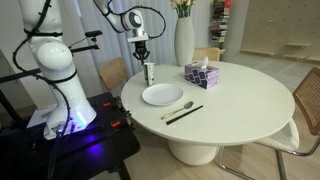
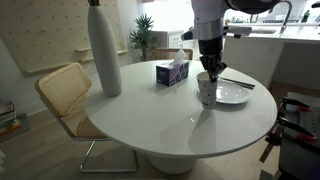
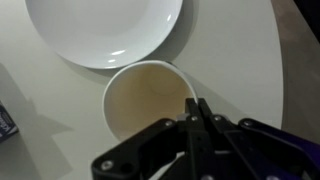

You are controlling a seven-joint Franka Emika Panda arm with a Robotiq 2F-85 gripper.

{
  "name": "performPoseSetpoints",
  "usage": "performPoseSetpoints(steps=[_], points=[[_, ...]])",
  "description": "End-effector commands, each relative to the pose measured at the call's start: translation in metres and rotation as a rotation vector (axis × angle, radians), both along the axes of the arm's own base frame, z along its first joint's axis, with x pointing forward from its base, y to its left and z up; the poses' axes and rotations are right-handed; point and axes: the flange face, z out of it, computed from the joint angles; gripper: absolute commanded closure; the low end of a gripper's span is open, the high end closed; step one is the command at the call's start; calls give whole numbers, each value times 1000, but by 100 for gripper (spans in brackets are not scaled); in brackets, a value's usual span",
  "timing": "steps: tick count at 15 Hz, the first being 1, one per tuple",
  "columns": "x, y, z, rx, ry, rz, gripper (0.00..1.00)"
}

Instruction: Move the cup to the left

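The cup (image 1: 149, 72) is small and white with dark markings. It is held near the table edge beside the white plate (image 1: 162, 95). It also shows in an exterior view (image 2: 206, 92) and as an empty cream-coloured interior in the wrist view (image 3: 145, 100). My gripper (image 1: 144, 58) grips it (image 2: 212, 72) at a slight tilt. In the wrist view the two fingers (image 3: 196, 105) are pressed together over the cup's rim on the side away from the plate (image 3: 105, 30). I cannot tell whether the cup rests on the table or is just off it.
The round white table (image 1: 240, 110) also holds a tall white vase (image 1: 184, 40) (image 2: 104, 55), a purple tissue box (image 1: 201, 74) (image 2: 172, 73), a spoon (image 1: 178, 107) and a dark utensil (image 1: 185, 114). Wicker chairs (image 2: 62, 92) stand around it.
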Motion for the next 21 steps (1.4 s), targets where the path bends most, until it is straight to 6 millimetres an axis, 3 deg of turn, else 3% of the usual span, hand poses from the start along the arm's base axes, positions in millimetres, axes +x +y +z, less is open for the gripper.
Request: performPoseSetpoints(steps=[1, 14, 21], points=[[-11, 15, 3, 6, -35, 23, 99], [-5, 18, 4, 101, -116, 52, 99], [-2, 4, 1, 103, -129, 32, 99]])
